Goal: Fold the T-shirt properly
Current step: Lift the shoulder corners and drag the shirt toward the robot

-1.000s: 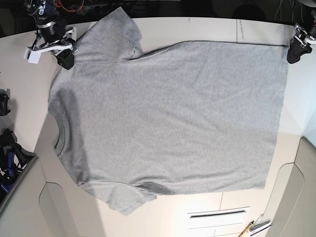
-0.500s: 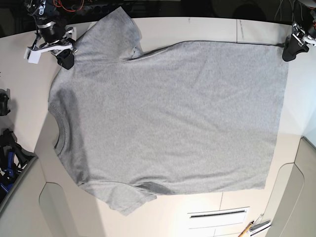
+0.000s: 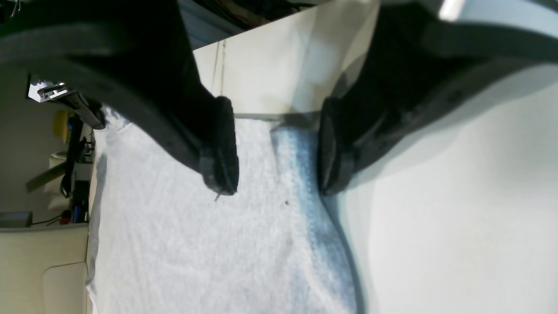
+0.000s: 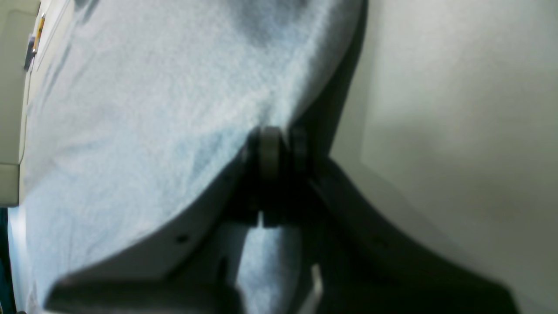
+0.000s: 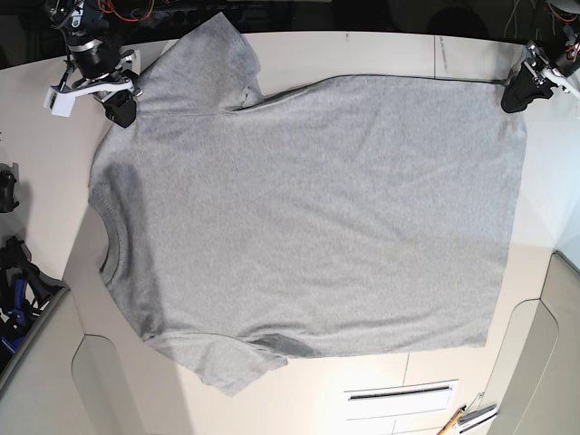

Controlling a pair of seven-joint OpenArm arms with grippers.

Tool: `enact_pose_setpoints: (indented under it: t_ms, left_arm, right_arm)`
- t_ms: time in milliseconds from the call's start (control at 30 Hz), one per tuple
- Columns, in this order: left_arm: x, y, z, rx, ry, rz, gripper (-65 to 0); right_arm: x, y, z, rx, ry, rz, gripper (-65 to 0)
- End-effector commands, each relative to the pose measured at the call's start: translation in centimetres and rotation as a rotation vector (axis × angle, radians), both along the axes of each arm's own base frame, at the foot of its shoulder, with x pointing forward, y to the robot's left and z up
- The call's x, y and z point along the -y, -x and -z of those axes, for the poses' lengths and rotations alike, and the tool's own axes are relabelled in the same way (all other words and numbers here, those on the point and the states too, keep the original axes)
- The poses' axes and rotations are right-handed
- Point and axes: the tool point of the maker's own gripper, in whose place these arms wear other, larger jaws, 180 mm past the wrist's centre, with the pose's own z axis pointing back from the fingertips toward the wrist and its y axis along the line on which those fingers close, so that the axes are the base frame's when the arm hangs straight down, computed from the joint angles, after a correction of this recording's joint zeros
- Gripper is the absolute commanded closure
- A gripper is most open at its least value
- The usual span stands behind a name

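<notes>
Jaws of the left gripper (image 3: 279, 152) stood wide apart, with the edge of the T-shirt (image 3: 261, 235) running between the fingertips. The blue-tinted fold of that edge lay right beside one finger (image 3: 335, 152), while the other finger (image 3: 222, 152) stood over the flat cloth. Two small dark marks showed on the fabric just beyond the tips, too small to read as writing.

The right gripper (image 4: 279, 174) was closed on the T-shirt, its fingertips pinching the cloth at a folded edge. Fabric spread out to one side of the tips, and bare table (image 4: 457, 131) lay on the other.

From both grippers, the body of the T-shirt reached across the table toward the near side of the base view, grey and mostly flat, with its plain side up. Just beside the right gripper, a bunched part of the cloth rose toward the far edge of the table; well apart from it, a small flap stuck out at the near edge.

Both arms came in from the far side, the left arm (image 5: 564, 56) at the right of the base view and the right arm (image 5: 82, 36) at its left. Farther out, beyond the near edge of the shirt, lay an orange pencil-like item (image 5: 451, 422).
</notes>
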Motion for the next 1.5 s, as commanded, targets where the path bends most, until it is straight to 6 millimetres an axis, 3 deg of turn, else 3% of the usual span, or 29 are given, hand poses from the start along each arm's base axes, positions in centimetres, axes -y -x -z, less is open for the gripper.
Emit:
enact_pose_setpoints:
  t_ms: [0, 133, 367, 500, 700, 1067, 1200, 1467]
  left_arm:
    - [-0.5, 0.6, 0.3, -0.043, -0.031, 0.015, -32.0]
    - [-1.1, 0.1, -0.1, -0.015, -0.043, -0.004, -16.8]
    - [-3.5, -0.3, -1.6, 0.029, -0.079, -0.069, 0.0]
    - [-4.3, -0.2, -2.1, 0.038, -0.095, -0.087, 0.0]
    - [-4.1, 1.2, -1.7, -0.001, -0.079, -0.08, 0.0]
    - [-3.1, 3.8, -1.7, -0.057, -0.05, -0.051, 0.0]
    - [-2.8, 4.3, -2.6, -0.058, -0.073, -0.015, 0.0]
    - [-4.2, 5.3, -6.1, -0.025, -0.142, -0.007, 0.0]
  right_arm:
    - [0.2, -0.5, -0.9, 0.042, 0.006, -0.001, 0.0]
    - [0.2, -0.5, -1.0, 0.042, 0.006, -0.001, 0.0]
    - [0.3, -0.2, -0.7, 0.015, 0.013, -0.03, 0.0]
    - [0.5, 0.0, -0.5, -0.009, 0.019, -0.053, 0.0]
    - [0.4, 1.7, -0.5, -0.032, 0.013, -0.077, 0.0]
    - [0.0, 5.2, -4.5, -0.024, 0.096, -0.146, 0.0]
    - [-0.2, 6.4, -5.0, -0.045, 0.109, -0.165, 0.0]
    - [-0.6, 10.0, -4.2, -0.138, 0.078, -0.171, 0.0]
